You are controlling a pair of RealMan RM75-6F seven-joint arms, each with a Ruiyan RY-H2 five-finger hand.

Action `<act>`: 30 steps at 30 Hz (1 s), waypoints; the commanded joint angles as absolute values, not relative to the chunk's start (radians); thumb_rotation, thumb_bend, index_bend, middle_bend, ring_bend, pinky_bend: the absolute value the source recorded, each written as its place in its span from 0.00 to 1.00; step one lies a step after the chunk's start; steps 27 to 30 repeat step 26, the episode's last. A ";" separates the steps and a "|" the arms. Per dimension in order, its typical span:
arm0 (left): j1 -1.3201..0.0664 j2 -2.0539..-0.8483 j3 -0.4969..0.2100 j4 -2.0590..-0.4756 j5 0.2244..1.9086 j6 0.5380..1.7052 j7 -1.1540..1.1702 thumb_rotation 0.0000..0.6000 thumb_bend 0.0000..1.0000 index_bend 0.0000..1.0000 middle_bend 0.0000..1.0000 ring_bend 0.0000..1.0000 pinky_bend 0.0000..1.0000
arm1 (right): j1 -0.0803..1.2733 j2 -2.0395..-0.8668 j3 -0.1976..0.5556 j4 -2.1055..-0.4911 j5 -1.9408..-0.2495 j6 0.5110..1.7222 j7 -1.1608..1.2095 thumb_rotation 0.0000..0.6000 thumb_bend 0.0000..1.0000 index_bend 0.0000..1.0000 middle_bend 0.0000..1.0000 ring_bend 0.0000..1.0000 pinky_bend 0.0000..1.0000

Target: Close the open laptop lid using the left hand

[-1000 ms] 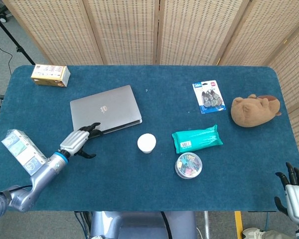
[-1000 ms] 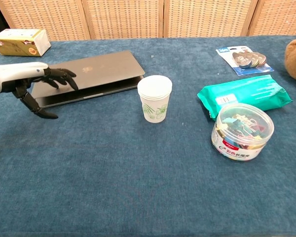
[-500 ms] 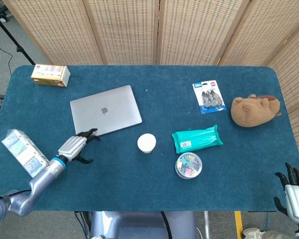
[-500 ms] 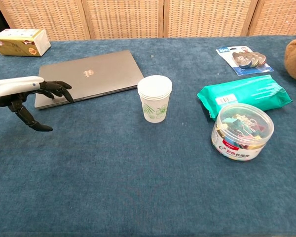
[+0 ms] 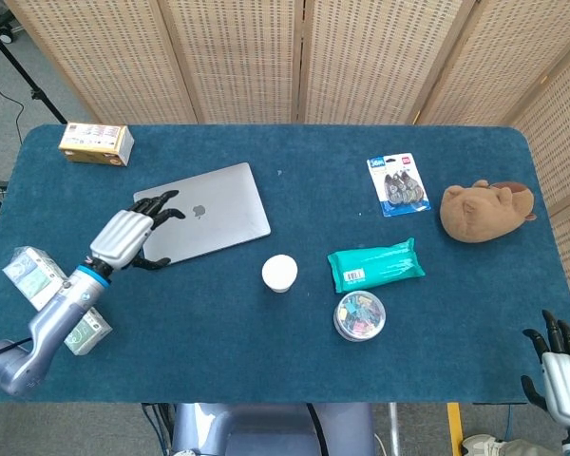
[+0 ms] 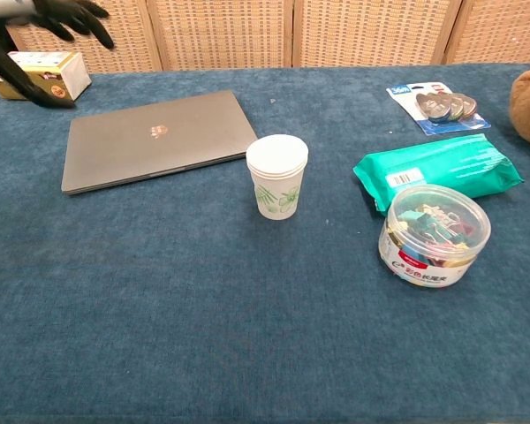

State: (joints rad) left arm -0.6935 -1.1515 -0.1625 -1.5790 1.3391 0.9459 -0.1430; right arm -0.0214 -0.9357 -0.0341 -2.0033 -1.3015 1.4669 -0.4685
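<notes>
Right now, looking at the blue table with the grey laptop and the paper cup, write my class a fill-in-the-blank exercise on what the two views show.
1. The lid of the grey laptop is ____.
2. The robot's left hand holds ____.
3. Between the laptop and the green wipes packet stands a white paper ____.
4. The clear round tub is filled with coloured binder ____.

Missing words: closed; nothing; cup; clips

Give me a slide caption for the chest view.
Laptop shut flat beside a cup; left robot hand raised, empty.
</notes>
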 commanded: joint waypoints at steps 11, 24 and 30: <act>-0.268 -0.908 0.001 -1.881 1.410 1.395 -0.169 1.00 0.19 0.30 0.08 0.14 0.14 | 0.017 -0.950 -0.014 -2.004 -1.292 1.422 -0.478 1.00 0.37 0.22 0.00 0.00 0.00; -0.054 -0.965 0.086 -1.810 1.495 1.601 -0.241 1.00 0.19 0.31 0.08 0.14 0.14 | 0.050 -0.971 -0.004 -1.999 -1.270 1.386 -0.503 1.00 0.37 0.22 0.00 0.00 0.00; -0.037 -0.979 0.091 -1.792 1.494 1.606 -0.250 1.00 0.19 0.31 0.08 0.14 0.14 | 0.052 -0.973 -0.005 -1.999 -1.267 1.386 -0.508 1.00 0.37 0.22 0.00 0.00 0.00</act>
